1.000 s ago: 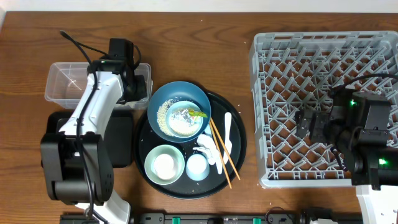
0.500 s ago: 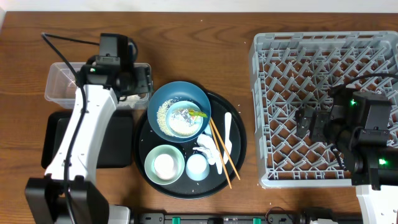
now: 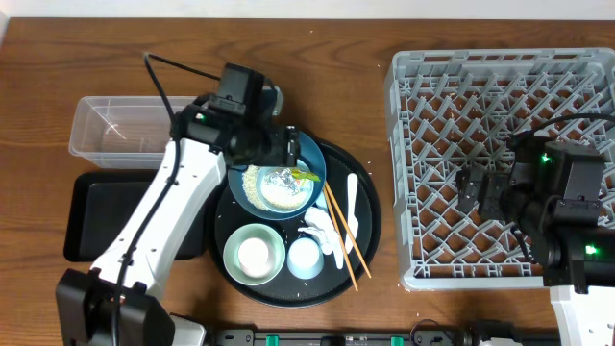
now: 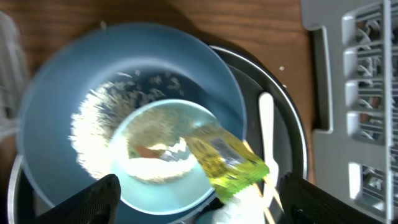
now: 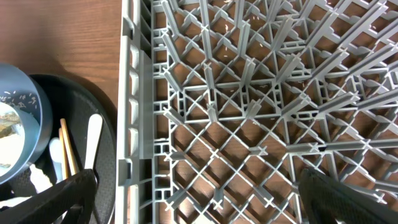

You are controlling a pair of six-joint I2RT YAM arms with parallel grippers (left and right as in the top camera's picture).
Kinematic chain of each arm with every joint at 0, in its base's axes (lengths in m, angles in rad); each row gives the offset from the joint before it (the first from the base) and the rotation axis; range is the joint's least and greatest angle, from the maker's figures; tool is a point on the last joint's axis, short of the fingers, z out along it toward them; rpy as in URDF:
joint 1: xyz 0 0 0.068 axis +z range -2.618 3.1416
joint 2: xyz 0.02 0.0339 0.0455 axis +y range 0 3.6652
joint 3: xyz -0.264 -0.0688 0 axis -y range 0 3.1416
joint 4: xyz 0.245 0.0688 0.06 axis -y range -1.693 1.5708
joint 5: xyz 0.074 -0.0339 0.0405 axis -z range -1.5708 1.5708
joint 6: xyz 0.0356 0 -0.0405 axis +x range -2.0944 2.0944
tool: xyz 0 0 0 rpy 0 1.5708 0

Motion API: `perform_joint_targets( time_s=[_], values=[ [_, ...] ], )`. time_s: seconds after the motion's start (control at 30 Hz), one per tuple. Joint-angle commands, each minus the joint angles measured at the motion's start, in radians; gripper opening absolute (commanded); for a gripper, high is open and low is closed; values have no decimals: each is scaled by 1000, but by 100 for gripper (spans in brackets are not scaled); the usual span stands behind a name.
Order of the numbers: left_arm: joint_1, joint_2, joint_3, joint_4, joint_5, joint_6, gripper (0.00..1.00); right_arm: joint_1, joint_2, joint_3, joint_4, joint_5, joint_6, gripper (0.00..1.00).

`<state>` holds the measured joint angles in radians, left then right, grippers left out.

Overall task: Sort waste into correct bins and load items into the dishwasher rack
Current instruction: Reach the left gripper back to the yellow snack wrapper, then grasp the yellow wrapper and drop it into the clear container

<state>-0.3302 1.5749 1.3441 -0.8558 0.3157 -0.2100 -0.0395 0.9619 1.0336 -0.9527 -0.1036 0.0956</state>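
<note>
**Yellow-green packet in the blue bowl, left jaws spread above it**

Left gripper (image 4: 199,183) hovers over the dark-blue bowl (image 4: 143,62), fingers far apart, gripping nothing. The snack packet (image 4: 227,163) lies at the bowl's right side. Its long axis slants from far-left to near-right, across the rim of a pale inner dish whose contents are too blurred to name. Rice grains (image 4: 93,134) streak the bowl's left wall.

Chopsticks (image 3: 341,235) run that same diagonal on the round black tray (image 3: 370,231), with the white spoon (image 3: 351,204) just right of them. The wooden table (image 3: 327,67) shows only a narrow strip between that tray and the rack (image 3: 461,86), with wider bare wood beyond the bowl's far rim. The clear tub (image 3: 115,130) sits just left of the bowl.

Right gripper (image 5: 199,180) hangs over the rack, jaws wide, holding nothing.
</note>
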Motion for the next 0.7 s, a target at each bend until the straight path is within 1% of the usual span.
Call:
perform_joint_targets(
  time_s=[0.0,0.07,0.17,0.27,0.33,0.43,0.6,0.67],
  values=[
    [-24,17,1,-23,18,-65,83,10,0,18,-1,3,1,99],
    [-34,25,1,-62,-17,-189,83,10,0,18,-2,3,0,99],
    [-38,38,1,-91,-16,-368,84,10,0,18,-2,3,0,99],
    [-54,55,0,-93,-13,-533,92,10,0,18,-2,3,0,99],
    [-69,70,0,-85,-13,-598,95,10,0,18,-2,3,0,99],
    [-100,95,0,-79,-13,-673,95,10,0,18,-3,3,0,99],
    [-139,135,0,-45,-13,-740,94,10,0,18,-6,3,-23,99],
    [-148,151,0,-32,-13,-746,85,10,0,18,-10,3,-23,99]
  ],
)
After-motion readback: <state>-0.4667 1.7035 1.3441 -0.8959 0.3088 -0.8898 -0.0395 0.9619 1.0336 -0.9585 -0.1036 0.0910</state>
